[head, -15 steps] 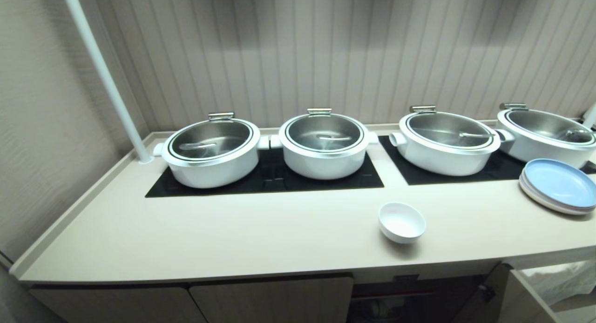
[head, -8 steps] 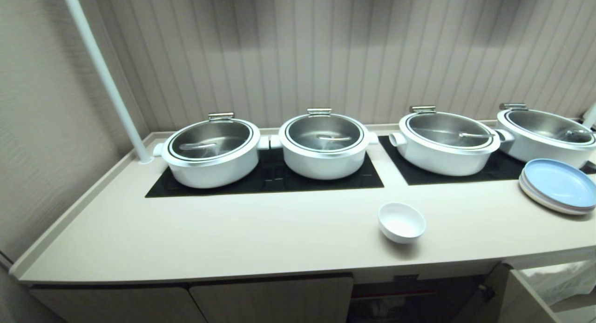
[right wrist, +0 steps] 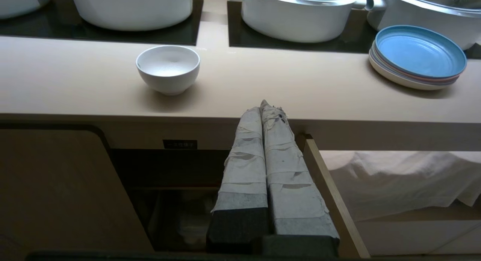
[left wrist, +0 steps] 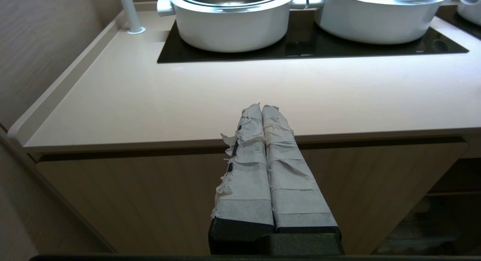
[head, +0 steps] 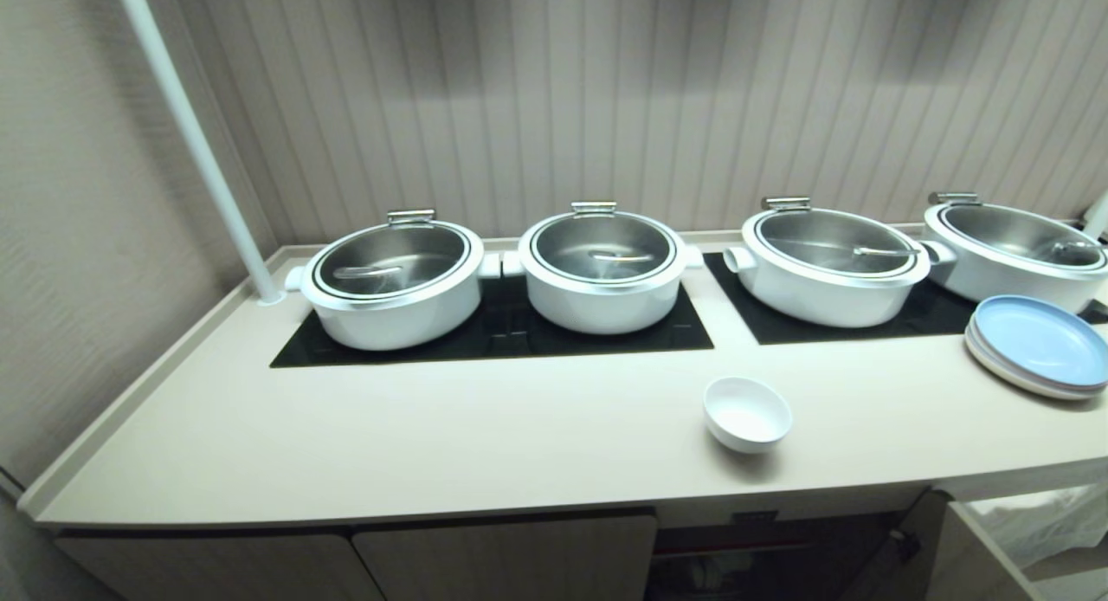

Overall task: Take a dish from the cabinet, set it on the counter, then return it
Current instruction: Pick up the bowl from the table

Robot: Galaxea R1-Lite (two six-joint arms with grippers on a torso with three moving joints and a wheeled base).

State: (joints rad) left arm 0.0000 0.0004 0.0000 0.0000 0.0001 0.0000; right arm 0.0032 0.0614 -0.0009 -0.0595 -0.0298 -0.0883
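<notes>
The dish [head: 747, 413], a small white bowl, stands upright on the counter [head: 433, 445] near its front edge, also seen in the right wrist view [right wrist: 168, 68]. Below it the cabinet [right wrist: 169, 170] stands open, its door [right wrist: 330, 193] swung out and a black label [right wrist: 179, 144] above the dark inside. My right gripper [right wrist: 263, 105] is shut and empty, held in front of the counter edge, right of the dish and apart from it. My left gripper [left wrist: 262, 107] is shut and empty, parked before a closed cabinet door [left wrist: 150, 201]. Neither arm shows in the head view.
Several large white lidded pots [head: 394, 281] [head: 603, 268] [head: 829, 263] sit on black glass panels [head: 493, 337] at the back. A stack of blue and cream plates [head: 1039, 345] lies at the right. A white pole [head: 186, 133] rises at the left corner. White cloth [right wrist: 406, 178] hangs right of the open door.
Nothing in the head view has moved; the dish stays in the same spot on the counter.
</notes>
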